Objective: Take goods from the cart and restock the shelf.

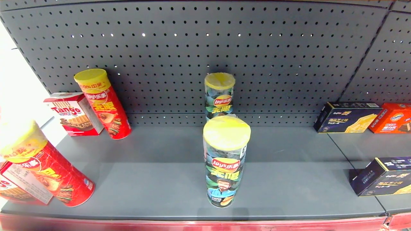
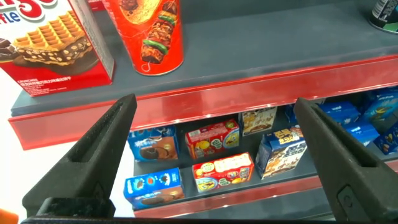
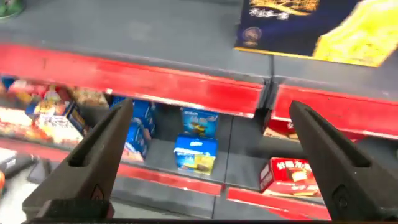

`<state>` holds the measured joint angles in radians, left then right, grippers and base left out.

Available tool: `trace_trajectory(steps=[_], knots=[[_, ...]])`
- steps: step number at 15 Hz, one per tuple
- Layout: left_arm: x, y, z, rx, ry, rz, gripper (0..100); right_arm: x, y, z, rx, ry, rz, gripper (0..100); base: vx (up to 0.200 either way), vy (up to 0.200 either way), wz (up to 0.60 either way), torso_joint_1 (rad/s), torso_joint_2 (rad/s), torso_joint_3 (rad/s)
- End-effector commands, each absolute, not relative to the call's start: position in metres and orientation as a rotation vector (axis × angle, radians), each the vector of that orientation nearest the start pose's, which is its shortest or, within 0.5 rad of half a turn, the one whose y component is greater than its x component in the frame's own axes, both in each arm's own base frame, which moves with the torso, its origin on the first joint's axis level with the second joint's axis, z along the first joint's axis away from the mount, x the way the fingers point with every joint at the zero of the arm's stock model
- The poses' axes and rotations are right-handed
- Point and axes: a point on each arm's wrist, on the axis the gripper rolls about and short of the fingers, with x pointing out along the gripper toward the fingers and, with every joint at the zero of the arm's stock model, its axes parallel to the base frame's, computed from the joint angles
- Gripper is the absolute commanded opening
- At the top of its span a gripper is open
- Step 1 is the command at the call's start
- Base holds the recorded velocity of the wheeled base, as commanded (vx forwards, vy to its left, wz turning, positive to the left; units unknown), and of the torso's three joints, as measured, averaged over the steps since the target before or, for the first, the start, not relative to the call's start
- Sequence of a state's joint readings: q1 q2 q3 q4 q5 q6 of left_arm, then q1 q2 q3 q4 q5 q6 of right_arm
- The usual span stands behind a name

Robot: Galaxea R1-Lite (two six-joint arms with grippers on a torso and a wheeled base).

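1. Left gripper [image 2: 211, 158]: fingers spread wide with nothing between them. It hangs before the shelf's red lip [image 2: 186, 102], below the front wafer box [image 2: 50, 43] and front red can [image 2: 152, 34]. Judgement: no item is in hand for restocking.
2. Shelf [image 1: 154, 173], left end: a rear wafer box [image 1: 72, 114] and a rear red can [image 1: 102, 104] stand by the pegboard, behind the front pair. Judgement: like goods are filed front to back, faces outward for shoppers. The cans' labels picture skewers and the boxes' labels picture waffles; the print is not transcribed.
3. Centre: the front blue-green can [image 1: 224, 160] and the rear blue-green can [image 1: 220, 96] stand upright under yellow lids, one behind the other. The front label shows a cartoon figure. The row has gaps either side, likely room for more stock.
4. Right end: the rear dark blue box [image 1: 346, 117], the orange box [image 1: 391, 118] and the front dark blue box [image 1: 382, 176] all stand on their long edges, probably for stability.
5. Right gripper [image 3: 211, 158]: released and empty, before the lip beneath the front dark blue box.
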<state>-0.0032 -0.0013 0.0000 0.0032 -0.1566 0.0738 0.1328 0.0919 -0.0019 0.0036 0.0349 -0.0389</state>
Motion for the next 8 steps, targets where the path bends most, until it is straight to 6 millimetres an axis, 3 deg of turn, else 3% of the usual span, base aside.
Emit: trace_trajectory(steps=[1,4,6,8], knots=[[-0.0231,-0.0034,0.0752,0.070,-0.003,-0.158,100,-0.0154,-0.0020,0.0770,-0.009,0.098,0.140,100,0.000,0.000,0.00,0.000,0.00,0.000],[-0.0231,-0.0034,0.0752,0.070,-0.003,-0.158,100,-0.0154,-0.0020,0.0771,-0.009,0.096,0.140,100,0.000,0.000,0.00,0.000,0.00,0.000],[-0.0231,-0.0034,0.0752,0.072,-0.003,-0.160,100,-0.0157,-0.0006,0.0768,-0.005,0.098,0.051,100,0.000,0.000,0.00,0.000,0.00,0.000],[-0.0231,-0.0034,0.0752,0.073,-0.003,-0.160,100,-0.0228,0.0005,0.0753,0.002,0.002,-0.011,100,0.000,0.000,0.00,0.000,0.00,0.000]])
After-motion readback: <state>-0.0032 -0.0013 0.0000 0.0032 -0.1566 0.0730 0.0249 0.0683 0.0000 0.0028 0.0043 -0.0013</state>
